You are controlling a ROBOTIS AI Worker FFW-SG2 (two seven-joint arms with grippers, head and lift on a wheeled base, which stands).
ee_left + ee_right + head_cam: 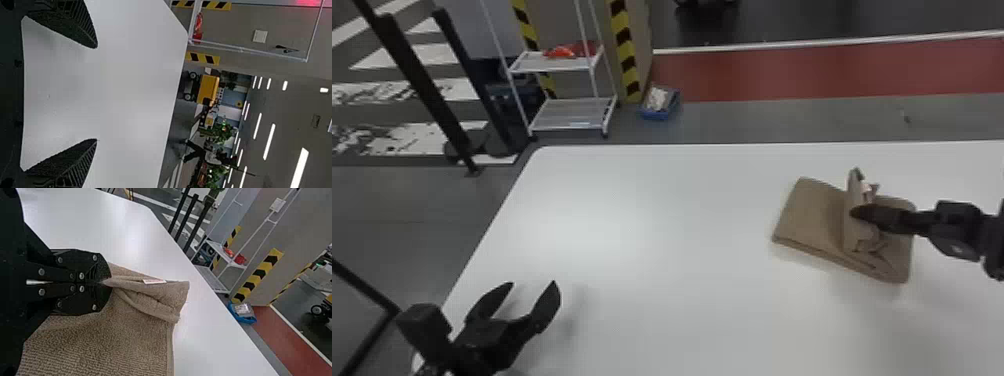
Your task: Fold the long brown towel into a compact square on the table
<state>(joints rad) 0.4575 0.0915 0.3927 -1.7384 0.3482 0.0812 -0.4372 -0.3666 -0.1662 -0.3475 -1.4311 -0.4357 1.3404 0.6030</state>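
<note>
From where I'm standing, the brown towel (807, 215) is lying partly folded on the table (657, 200), robot's right side. Right gripper (103, 282) is clenching its raised flap (854, 235), presumably for squaring it. Left gripper (533, 283) is hovering well apart, fingers spread, likely giving room.

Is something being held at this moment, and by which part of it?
The right end effector holds the brown towel by a raised, pinched part near its white label.
</note>
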